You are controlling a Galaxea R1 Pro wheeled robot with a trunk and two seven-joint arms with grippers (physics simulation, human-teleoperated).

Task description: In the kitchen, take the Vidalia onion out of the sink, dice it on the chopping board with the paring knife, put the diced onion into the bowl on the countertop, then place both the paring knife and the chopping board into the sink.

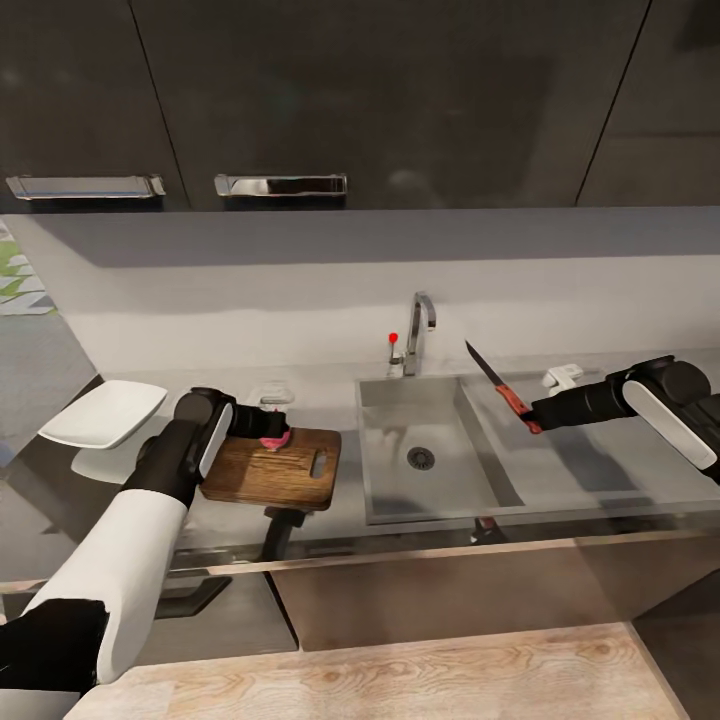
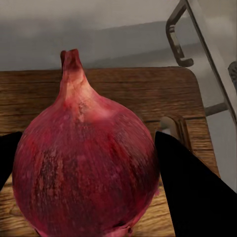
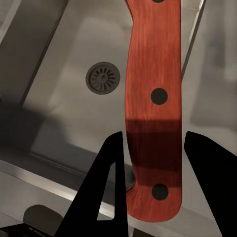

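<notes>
My left gripper (image 1: 262, 428) is shut on the dark reddish Vidalia onion (image 1: 274, 432), holding it over the far edge of the dark-brown chopping board (image 1: 275, 470). Up close, the onion (image 2: 84, 168) sits between the black fingers (image 2: 195, 195), stem pointing away, above the board (image 2: 138, 91). Whether it touches the wood, I cannot tell. My right gripper (image 1: 535, 412) is shut on the paring knife (image 1: 500, 385), held above the sink (image 1: 385, 500) with the blade pointing up and to the left. The red-brown handle (image 3: 153, 98) runs between the fingers (image 3: 106, 187). The white bowl (image 1: 103, 413) sits at the left end of the countertop (image 1: 590, 465).
A chrome tap (image 1: 420, 330) and red knob (image 1: 393, 338) stand behind the basin; the drain (image 3: 102, 77) lies below the knife. Small white objects sit on the counter behind the board (image 1: 270, 393) and by my right wrist (image 1: 563, 378). Dark wall cabinets hang overhead.
</notes>
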